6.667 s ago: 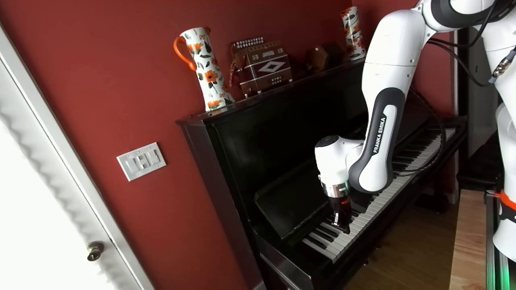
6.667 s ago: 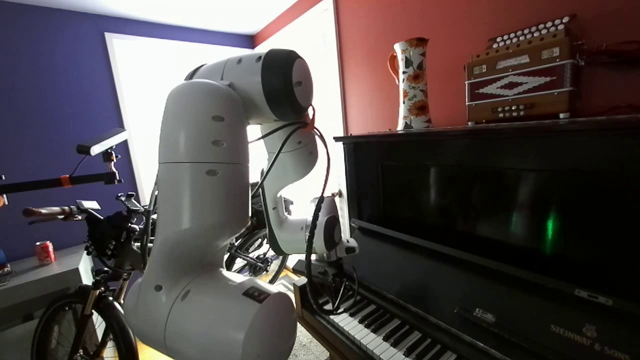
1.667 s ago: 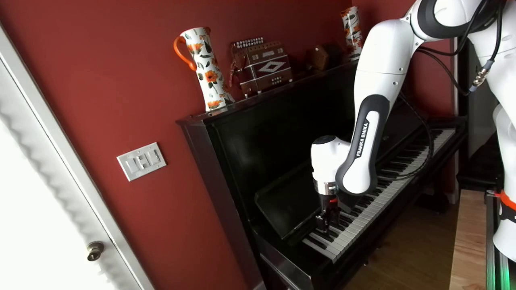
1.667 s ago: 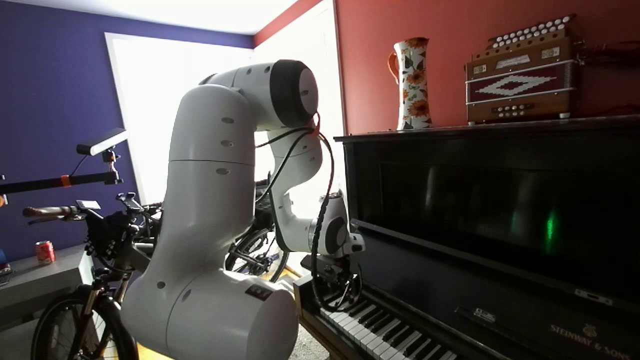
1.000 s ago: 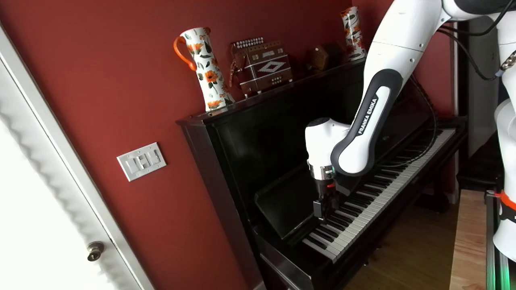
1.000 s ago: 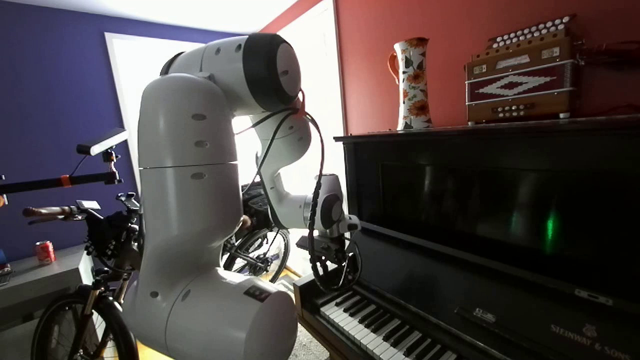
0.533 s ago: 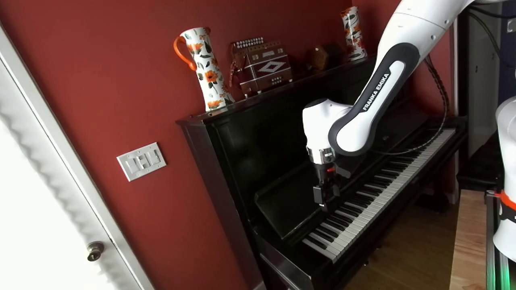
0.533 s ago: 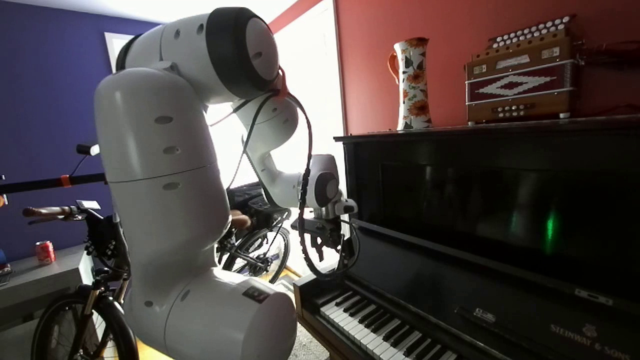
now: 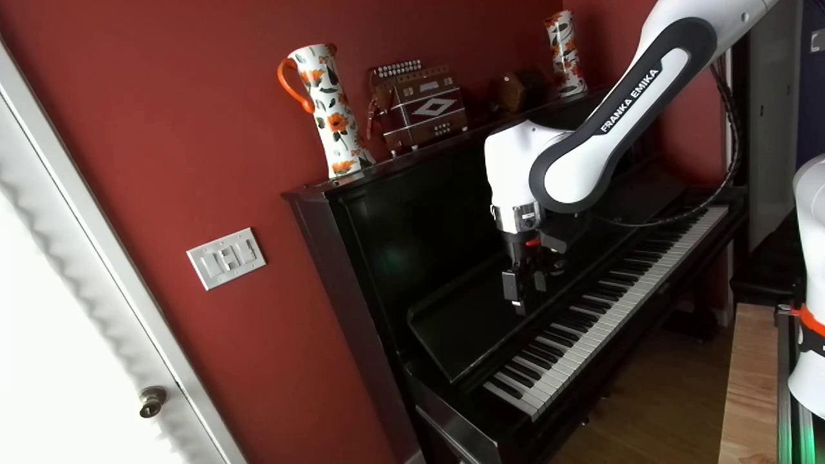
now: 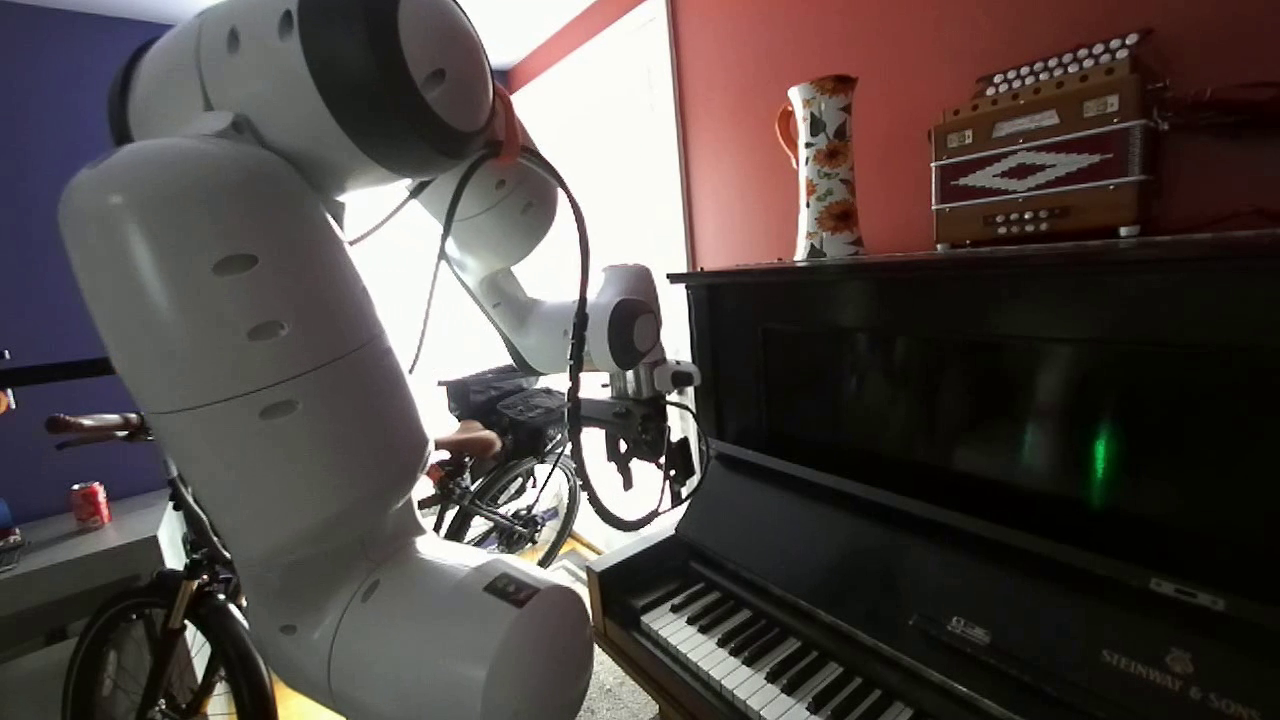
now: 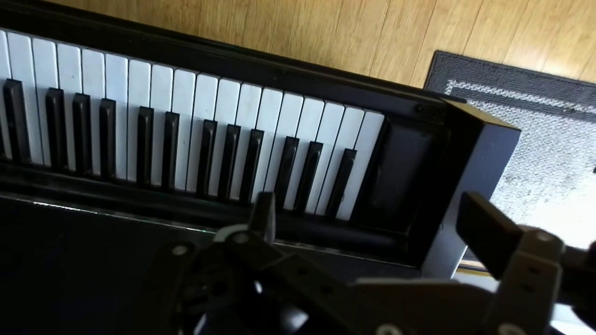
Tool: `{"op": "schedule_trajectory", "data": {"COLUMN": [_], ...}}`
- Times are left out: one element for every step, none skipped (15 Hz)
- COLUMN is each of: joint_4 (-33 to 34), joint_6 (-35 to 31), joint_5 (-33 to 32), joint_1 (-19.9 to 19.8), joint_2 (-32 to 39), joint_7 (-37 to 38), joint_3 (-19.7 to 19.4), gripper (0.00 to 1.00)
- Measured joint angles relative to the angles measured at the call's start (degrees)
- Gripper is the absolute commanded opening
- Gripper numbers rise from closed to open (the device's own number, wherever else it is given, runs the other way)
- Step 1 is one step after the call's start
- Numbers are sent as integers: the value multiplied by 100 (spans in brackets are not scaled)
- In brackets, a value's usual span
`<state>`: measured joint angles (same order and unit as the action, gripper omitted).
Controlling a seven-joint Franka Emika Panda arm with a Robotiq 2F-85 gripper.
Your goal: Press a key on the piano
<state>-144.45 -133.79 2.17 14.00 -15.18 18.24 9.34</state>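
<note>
The glossy black upright piano [image 9: 412, 258] fills the middle of an exterior view, and its front [image 10: 900, 400] shows in an exterior view too. Its row of white and black keys [image 11: 186, 102] crosses the upper left of the wrist view, ending beside a black end block. My gripper [image 9: 530, 296] hangs in the air above the near end of the keyboard [image 9: 583, 341], apart from it. In the wrist view the gripper [image 11: 366, 200] is open, with its fingers wide apart and nothing held. No key is seen pressed down.
A flowered jug [image 9: 332, 116], an accordion [image 9: 425, 106] and a second flowered vase [image 9: 564, 55] stand on the piano top. A cable loop [image 10: 580, 400] hangs beside the wrist. Bicycles [image 10: 520, 500] are behind the arm. A wooden tabletop [image 9: 751, 386] lies by the robot's base.
My gripper was down at the keys 1.7 s ago. Since then it has risen steadily away from them, with the arm drawing up and back. The piano has not moved.
</note>
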Motion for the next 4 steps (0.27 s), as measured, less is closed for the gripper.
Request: {"op": "schedule_trajectory", "data": {"joint_4": [0, -1, -4, -7], "joint_6": [107, 176, 216, 238], "joint_5": [1, 1, 1, 1], "joint_1": [-2, -4, -10, -16], "joint_2": [-95, -174, -228, -256], "joint_7": [1, 2, 2, 2], "joint_3": [13, 25, 37, 45], "gripper": [100, 100, 100, 100]}}
